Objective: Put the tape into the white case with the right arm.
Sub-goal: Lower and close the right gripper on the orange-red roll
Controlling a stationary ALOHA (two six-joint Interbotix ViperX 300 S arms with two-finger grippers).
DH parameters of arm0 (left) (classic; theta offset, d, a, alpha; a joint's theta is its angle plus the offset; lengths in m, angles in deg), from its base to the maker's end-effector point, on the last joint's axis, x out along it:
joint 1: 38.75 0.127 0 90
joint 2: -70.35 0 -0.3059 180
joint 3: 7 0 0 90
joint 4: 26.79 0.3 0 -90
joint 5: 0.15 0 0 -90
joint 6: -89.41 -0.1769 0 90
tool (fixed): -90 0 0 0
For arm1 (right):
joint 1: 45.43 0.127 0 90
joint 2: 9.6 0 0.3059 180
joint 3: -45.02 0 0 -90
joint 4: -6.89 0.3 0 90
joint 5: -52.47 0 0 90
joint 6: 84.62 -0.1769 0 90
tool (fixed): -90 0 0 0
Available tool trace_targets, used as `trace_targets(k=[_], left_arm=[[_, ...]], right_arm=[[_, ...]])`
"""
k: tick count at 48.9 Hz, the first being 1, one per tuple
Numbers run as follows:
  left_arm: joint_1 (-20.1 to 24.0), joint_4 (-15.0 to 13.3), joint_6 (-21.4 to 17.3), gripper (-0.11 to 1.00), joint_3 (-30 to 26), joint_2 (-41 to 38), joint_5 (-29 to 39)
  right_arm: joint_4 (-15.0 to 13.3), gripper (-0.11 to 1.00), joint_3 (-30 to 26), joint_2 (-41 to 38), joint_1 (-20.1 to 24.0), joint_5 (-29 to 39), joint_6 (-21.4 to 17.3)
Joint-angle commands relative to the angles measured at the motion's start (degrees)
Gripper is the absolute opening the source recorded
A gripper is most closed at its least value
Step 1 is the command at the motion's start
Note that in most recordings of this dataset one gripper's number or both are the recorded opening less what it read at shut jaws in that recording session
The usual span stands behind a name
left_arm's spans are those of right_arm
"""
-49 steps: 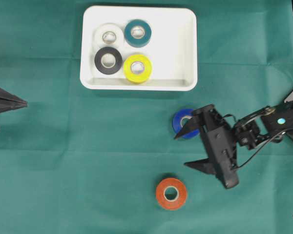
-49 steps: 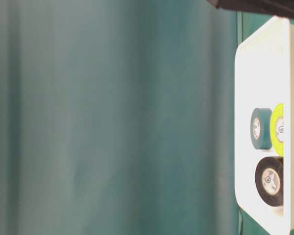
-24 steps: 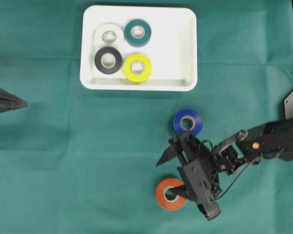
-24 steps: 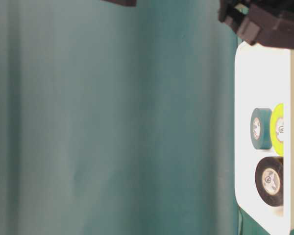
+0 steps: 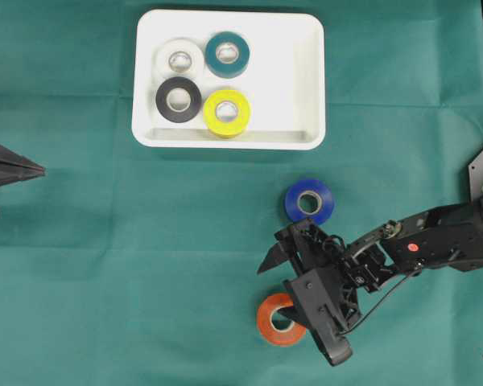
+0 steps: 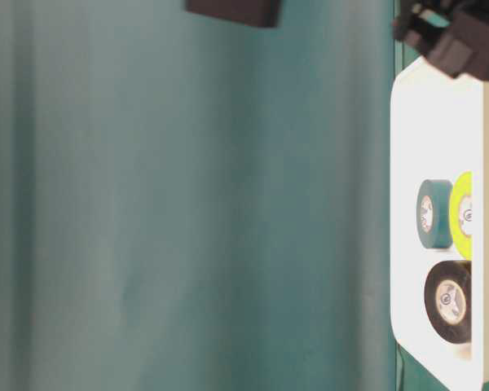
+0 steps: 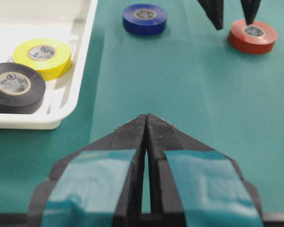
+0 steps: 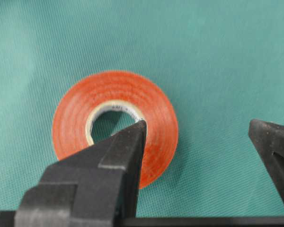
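Left gripper (image 7: 146, 124): black fingers with teal-blue bands, tips pressed together into one point, raised at the left edge of the cloth, aimed toward the right across the surface.
White case (image 5: 306, 80): shallow white plastic tray, rounded corners, raised rim, long axis running left to right, near the far edge of the cloth.
Case contents: four rolls lying flat in the left half, white tape (image 5: 178, 59) and teal tape (image 5: 227, 54) behind, black tape (image 5: 178, 99) and yellow tape (image 5: 226, 112) in front; the yellow roll lies against the near rim.
Blue tape (image 5: 309, 201): flat on the cloth, hole upward, right of centre, between the case and the right gripper.
Orange tape (image 5: 272, 322): smooth round roll with a pale core, flat, axis pointing straight up, near the front edge of the cloth, right of centre, outside the case.
Right gripper (image 5: 280, 283): all black, pointed fingers spread wide, one tip over the orange roll's hole, the other beyond its rim on the blue roll's side; whether it touches, I cannot tell.
Surface (image 5: 105, 265): green woven cloth, faintly creased.
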Motion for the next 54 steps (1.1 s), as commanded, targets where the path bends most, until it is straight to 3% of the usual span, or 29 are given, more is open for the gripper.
trace_targets(k=[1,36,39,47,54], left_arm=[[-0.09,0.09,0.00,0.00,-0.62,-0.44,-0.26],[0.00,0.00,0.00,0.00,-0.62,-0.44,-0.26],[0.00,0.00,0.00,0.00,-0.62,-0.44,-0.26],[-0.09,0.00,0.00,0.00,-0.62,-0.53,-0.35],[-0.09,0.00,0.00,0.00,-0.62,-0.44,-0.26]], right_arm=[[-0.09,0.65,-1.32,-0.26,0.18,-0.44,-0.18],[-0.09,0.62,-4.13,-4.39,0.18,0.00,-0.35],[-0.09,0.55,-3.96,-4.39,0.18,0.00,-0.35],[-0.09,0.15,-4.13,-4.22,0.18,0.26,-0.35],[-0.09,0.02,-4.22,-3.87,0.35,0.53,-0.35]])
